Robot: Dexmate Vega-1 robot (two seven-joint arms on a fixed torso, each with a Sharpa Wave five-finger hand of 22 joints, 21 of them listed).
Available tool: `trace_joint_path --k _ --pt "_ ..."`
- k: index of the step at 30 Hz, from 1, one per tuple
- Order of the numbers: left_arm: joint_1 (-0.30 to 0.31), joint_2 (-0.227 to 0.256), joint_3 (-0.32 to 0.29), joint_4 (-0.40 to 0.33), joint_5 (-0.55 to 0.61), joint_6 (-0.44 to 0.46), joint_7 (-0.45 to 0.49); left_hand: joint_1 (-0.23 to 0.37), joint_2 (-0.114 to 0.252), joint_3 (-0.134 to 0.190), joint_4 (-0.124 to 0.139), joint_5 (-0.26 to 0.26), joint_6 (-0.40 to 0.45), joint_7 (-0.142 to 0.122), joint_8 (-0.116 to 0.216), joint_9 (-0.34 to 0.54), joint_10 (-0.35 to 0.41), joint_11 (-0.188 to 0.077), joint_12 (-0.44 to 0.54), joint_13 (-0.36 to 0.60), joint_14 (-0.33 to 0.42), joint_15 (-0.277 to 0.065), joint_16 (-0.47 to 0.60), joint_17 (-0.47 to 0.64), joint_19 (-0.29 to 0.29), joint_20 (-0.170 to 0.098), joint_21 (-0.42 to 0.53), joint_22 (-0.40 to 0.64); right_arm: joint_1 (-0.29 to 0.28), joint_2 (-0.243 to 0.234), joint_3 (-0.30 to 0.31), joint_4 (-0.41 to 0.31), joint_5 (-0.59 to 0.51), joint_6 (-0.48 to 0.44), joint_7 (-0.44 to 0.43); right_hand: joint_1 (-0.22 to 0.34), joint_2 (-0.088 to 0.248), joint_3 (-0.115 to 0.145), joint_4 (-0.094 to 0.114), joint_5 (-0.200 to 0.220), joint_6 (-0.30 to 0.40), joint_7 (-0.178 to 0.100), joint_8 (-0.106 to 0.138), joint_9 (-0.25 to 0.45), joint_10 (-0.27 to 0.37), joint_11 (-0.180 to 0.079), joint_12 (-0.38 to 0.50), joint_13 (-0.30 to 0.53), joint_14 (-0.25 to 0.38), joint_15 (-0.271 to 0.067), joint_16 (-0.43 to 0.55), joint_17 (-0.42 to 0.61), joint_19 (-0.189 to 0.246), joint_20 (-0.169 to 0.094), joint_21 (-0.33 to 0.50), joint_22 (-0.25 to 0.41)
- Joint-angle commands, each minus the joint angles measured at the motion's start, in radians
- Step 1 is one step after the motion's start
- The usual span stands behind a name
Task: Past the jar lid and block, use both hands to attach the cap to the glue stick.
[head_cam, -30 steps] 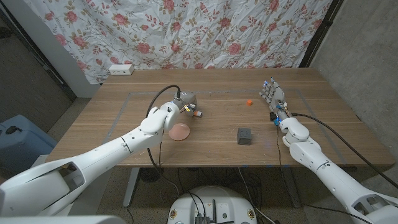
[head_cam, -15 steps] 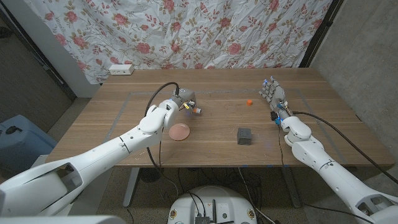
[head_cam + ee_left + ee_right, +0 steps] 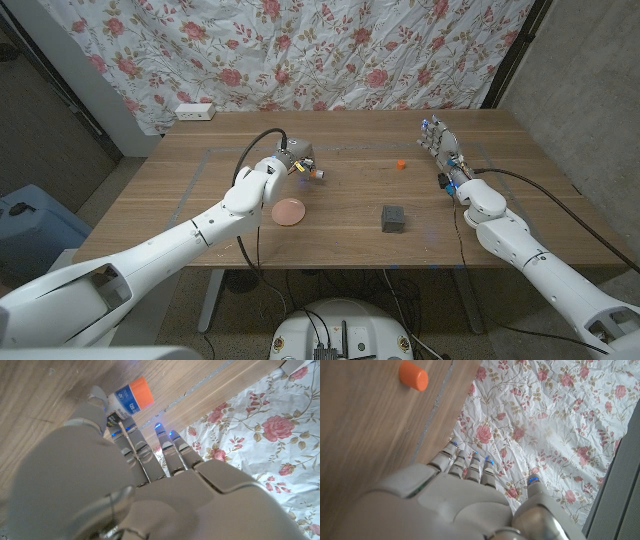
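2 hands: left hand [image 3: 297,163] grips glue stick [image 3: 129,400]; right hand [image 3: 440,152] empty, fingers apart.

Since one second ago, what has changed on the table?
The left hand, holding the glue stick, has moved slightly higher. The right hand has moved a little farther away, fingers apart. The cap, lid and block stayed put.

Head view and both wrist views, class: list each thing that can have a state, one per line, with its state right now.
glue stick: uncapped, held off the table by the left hand
left hand: grips the glue stick
orange cap: off the stick, lying alone on the table
right hand: holds nothing, fingers extended, beside the cap
jar lid: lying on the table
block: sitting on the table, untouched
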Motion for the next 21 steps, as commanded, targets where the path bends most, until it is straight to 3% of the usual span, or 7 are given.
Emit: trace_joint_path --k 1,10,13,15,21 --pt "0.023 -0.005 -0.019 -0.037 0.008 0.050 -0.009 -0.036 0.026 -0.005 0.000 0.001 0.098 0.065 0.006 0.008 0.118 -0.007 0.000 0.013 0.012 -0.121 0.009 0.002 0.009 -0.002 -0.002 0.003 0.022 -0.093 -0.031 -0.066 -0.153 -0.055 -0.043 0.007 0.025 0.003 -0.004 -0.003 0.005 -0.002 0.005 0.002 0.008 -0.005 0.004 0.002 0.008 0.000 0.007 0.002 0.006 0.003 0.005 0.004" --pt "0.033 -0.002 -0.029 -0.045 -0.006 0.056 0.002 -0.038 0.027 -0.008 -0.001 0.001 0.104 0.066 0.005 0.008 0.125 -0.007 -0.001 0.013 0.017 -0.123 0.008 0.002 0.009 -0.001 -0.003 0.003 0.050 -0.143 -0.059 -0.090 -0.269 -0.117 -0.070 0.024 0.024 0.010 -0.018 -0.003 -0.013 -0.015 -0.003 0.002 0.002 -0.013 0.001 0.001 0.001 -0.006 0.002 -0.005 -0.002 -0.009 0.001 0.003" --pt "0.040 -0.014 -0.030 -0.045 -0.001 0.088 0.002 -0.040 0.026 -0.010 -0.002 0.001 0.103 0.062 0.003 0.008 0.123 -0.007 -0.003 0.013 0.020 -0.123 0.008 0.002 0.008 -0.001 -0.003 0.003 0.062 -0.168 -0.076 -0.108 -0.322 -0.159 -0.076 0.040 0.021 0.015 -0.032 -0.003 -0.018 -0.026 -0.003 0.001 0.003 -0.021 0.002 0.001 -0.001 -0.008 -0.001 -0.011 -0.011 -0.013 -0.002 0.003" --pt "0.039 -0.012 -0.028 -0.043 -0.001 0.087 0.005 -0.041 0.026 -0.011 -0.002 0.001 0.103 0.063 0.002 0.008 0.122 -0.007 -0.004 0.013 0.021 -0.123 0.008 0.002 0.007 -0.001 -0.003 0.003 0.075 -0.195 -0.098 -0.143 -0.381 -0.240 -0.084 0.051 0.016 0.019 -0.043 -0.004 -0.030 -0.037 -0.007 0.001 0.003 -0.024 0.002 0.001 -0.009 -0.011 -0.006 -0.015 -0.020 -0.014 -0.003 0.003" --pt "0.034 -0.014 -0.028 -0.034 -0.015 0.083 0.016 -0.042 0.025 -0.013 -0.003 0.001 0.105 0.067 0.000 0.009 0.120 -0.008 -0.007 0.013 0.024 -0.123 0.007 0.002 0.005 -0.001 -0.004 0.003 0.104 -0.236 -0.128 -0.176 -0.454 -0.301 -0.055 0.068 0.000 0.020 -0.064 -0.007 -0.056 -0.048 -0.011 0.001 -0.001 -0.040 0.000 0.001 -0.029 -0.011 -0.014 -0.023 -0.043 -0.016 -0.008 0.003"
